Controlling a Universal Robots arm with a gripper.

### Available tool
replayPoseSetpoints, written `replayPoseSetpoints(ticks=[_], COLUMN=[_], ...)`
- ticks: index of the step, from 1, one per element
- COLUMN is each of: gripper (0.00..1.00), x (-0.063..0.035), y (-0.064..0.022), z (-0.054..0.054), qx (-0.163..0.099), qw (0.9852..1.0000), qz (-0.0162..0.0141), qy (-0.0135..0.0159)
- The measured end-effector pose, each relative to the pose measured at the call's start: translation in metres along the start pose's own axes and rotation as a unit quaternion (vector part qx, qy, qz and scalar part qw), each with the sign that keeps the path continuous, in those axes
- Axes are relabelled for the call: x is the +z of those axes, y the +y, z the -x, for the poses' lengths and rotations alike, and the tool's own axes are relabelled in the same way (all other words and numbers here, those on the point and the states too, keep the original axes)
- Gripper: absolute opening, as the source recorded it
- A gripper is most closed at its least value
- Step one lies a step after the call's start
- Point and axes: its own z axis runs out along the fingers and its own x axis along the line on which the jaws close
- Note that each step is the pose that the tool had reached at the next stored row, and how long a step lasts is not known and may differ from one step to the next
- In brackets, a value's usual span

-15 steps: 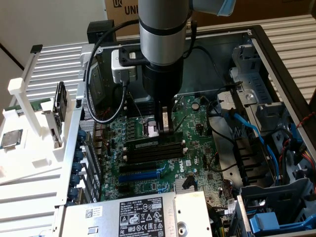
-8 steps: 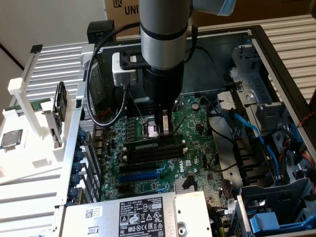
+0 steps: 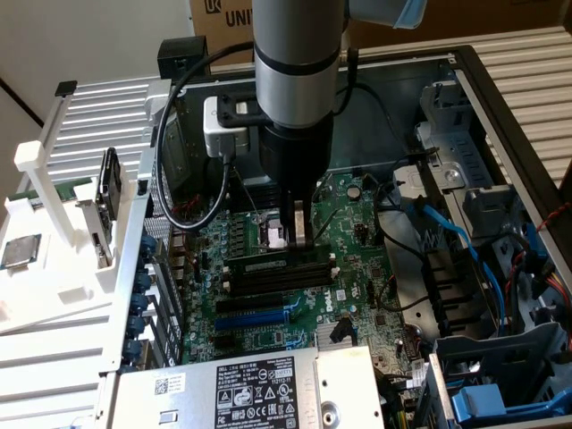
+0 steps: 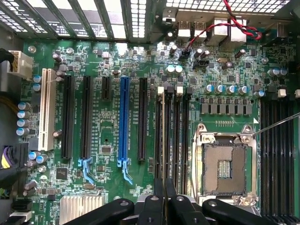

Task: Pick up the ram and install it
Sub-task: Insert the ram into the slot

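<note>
Now the ram (image 3: 268, 264) stands on edge at the far side of the long black memory slots (image 3: 279, 279) from the bare processor socket (image 3: 273, 234). In the wrist view it is a thin line (image 4: 163, 140) running up from between the fingertips. The hand (image 3: 298, 237) comes straight down on it from above, and its two fingers are drawn together on the stick's upper edge (image 4: 163, 197) – closed on the ram, as far as the pictures show.

The slots sit on a green motherboard (image 3: 357, 223) at the bottom of an open computer case (image 3: 500, 98), which lies on a pale ribbed desk (image 3: 527, 63). A cardboard box (image 3: 223, 18) stands behind it.

Inside the case, a blue slot (image 3: 255, 315) lies beyond the memory slots from the socket. Next to it comes a grey power supply (image 3: 259, 384) with a black label. Toward the exterior view's right, blue cables (image 3: 465, 241) run down past black drive bays. In the wrist view, red and black wires (image 4: 239, 23) cross one corner of the board, and a white slot (image 4: 46, 108) stands past the black ones.

A black cable (image 3: 165, 179) loops from the wrist down along the case wall, clear of the hand. On the exterior view's left, a white rack (image 3: 54, 223) stands outside the case – a square chip (image 3: 20, 252) rests on it.
</note>
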Motion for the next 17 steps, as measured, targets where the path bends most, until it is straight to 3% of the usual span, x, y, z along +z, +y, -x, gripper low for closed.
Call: replayPoseSetpoints(ticks=[17], gripper=[0.12], x=[0.0065], y=[-0.0004], z=[-0.0005], qx=[0.000], qw=[1.0000], qz=[-0.0001], qy=[-0.0002])
